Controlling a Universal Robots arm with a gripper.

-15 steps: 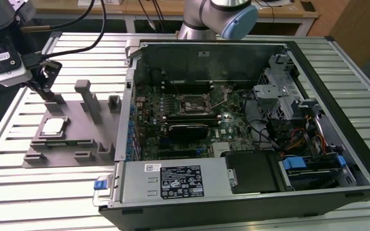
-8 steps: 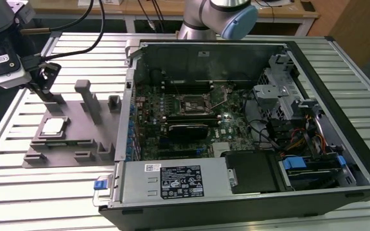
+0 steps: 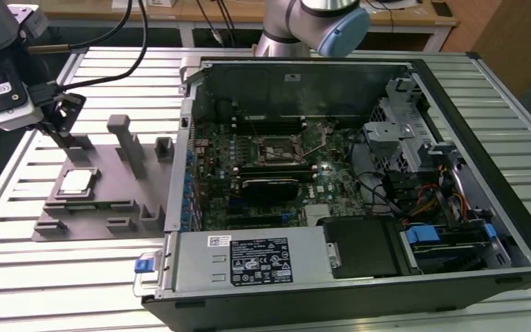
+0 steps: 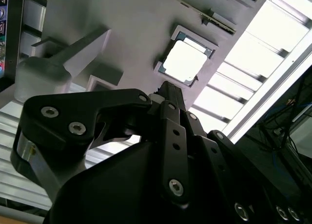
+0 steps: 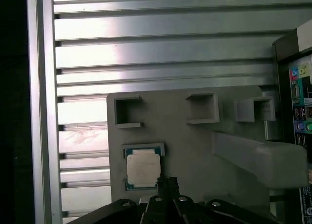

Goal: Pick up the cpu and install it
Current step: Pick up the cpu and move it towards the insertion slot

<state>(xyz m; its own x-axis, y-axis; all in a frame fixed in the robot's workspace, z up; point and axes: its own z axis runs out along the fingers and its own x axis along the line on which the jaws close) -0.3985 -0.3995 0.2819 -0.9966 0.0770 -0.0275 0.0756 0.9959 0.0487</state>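
Observation:
The cpu, a small flat square with a pale metal top, lies in a recess of the grey plastic fixture at the exterior view's left. It also appears in the second wrist view as the cpu and in the first wrist view as the cpu. My gripper hangs just above the fixture, beside and behind the chip and apart from it. In both wrist views the black fingertips are pressed together with nothing between them, pointing at the chip's edge. The gripper is shut.
An open computer case lies to the exterior view's right of the fixture, with its motherboard socket exposed. Upright grey blocks rise from the fixture close to the gripper. The slatted metal table runs under everything.

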